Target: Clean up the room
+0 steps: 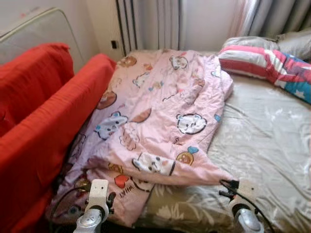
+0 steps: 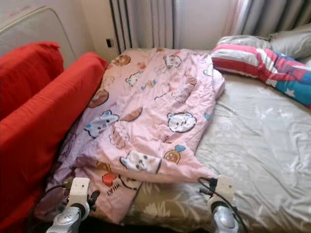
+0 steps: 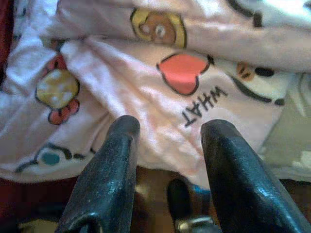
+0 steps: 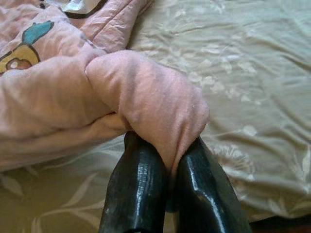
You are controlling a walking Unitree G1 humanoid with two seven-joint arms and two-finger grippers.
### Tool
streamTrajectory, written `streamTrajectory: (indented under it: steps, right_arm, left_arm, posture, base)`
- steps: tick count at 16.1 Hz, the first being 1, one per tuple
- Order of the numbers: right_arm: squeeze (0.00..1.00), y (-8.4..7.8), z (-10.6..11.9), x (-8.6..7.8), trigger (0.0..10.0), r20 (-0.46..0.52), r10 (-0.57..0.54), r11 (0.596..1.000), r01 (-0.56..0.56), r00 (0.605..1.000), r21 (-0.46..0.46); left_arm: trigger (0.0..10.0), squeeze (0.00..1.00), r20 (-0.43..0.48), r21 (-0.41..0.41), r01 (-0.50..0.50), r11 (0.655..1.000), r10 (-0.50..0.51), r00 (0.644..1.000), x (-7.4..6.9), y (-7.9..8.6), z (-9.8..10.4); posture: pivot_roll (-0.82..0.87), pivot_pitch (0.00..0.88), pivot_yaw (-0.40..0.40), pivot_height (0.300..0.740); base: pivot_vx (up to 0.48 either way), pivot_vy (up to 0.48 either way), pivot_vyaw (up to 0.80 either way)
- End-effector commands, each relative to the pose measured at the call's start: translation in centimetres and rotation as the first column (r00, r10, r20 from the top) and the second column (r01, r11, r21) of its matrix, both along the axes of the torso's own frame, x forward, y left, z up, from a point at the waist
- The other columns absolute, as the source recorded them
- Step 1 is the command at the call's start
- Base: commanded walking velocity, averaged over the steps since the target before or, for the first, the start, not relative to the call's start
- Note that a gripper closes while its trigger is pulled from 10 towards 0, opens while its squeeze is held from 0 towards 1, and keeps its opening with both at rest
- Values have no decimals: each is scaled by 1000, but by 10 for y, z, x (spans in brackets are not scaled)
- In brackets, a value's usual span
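Right gripper (image 4: 165, 160), jaws clenched on a folded corner of the pink cartoon quilt (image 1: 160, 111) near the foot of the bed (image 1: 272, 141). Left gripper (image 3: 167, 141) hovers over the quilt's lower edge, jaws released and holding nothing. With only one corner pinched, any pull could skew the quilt or slip the fold free.

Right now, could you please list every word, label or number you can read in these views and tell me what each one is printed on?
"WHAT": black capitals beside a red heart on the pink cartoon quilt, just past the open jaws of the left gripper.
The same print shows near the quilt's front edge in the head views, too blurred to read there.
No legible text on the striped pillow or the bed sheet.
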State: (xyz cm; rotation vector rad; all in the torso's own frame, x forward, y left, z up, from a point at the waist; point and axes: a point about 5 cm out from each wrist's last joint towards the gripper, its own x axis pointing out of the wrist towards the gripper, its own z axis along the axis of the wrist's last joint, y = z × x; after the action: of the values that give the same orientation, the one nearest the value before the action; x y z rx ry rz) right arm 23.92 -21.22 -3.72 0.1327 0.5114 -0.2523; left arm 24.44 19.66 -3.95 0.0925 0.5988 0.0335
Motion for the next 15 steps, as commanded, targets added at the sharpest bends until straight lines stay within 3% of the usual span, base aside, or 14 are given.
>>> streamTrajectory:
  steps: [1,15]
  right_arm:
    - [0,6,1,3,10000,10,-2,1000,1,1000,15]
    - [0,6,0,2,10000,9,-10,1000,10,1000,16]
  left_arm:
    - [10000,0,-32,27,-1,1000,2,999,-6,7,-4]
    - [10000,0,-29,33,5,999,-4,1000,-6,7,-3]
  posture:
    - [64,78,2,740]
    - [64,84,5,740]
  base:
    - [0,0,0]
    - [0,-34,0]
